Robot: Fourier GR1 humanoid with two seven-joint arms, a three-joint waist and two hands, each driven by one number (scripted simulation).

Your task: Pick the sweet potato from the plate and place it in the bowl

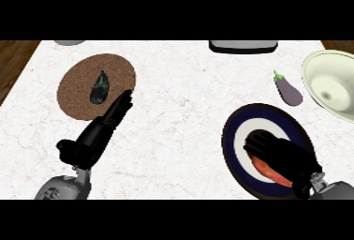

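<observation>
My right hand (282,157) is curled over the sweet potato (271,174), which lies on the plate (235,140). The bowl (325,84) sits beyond the plate. Lifted badly, the potato could slip; the eggplant (288,90) near the bowl might get bumped. My left hand (104,126) rests with its fingers straight and close together.

No words, labels, brand names, numbers or signs can be read anywhere in the head view.
</observation>
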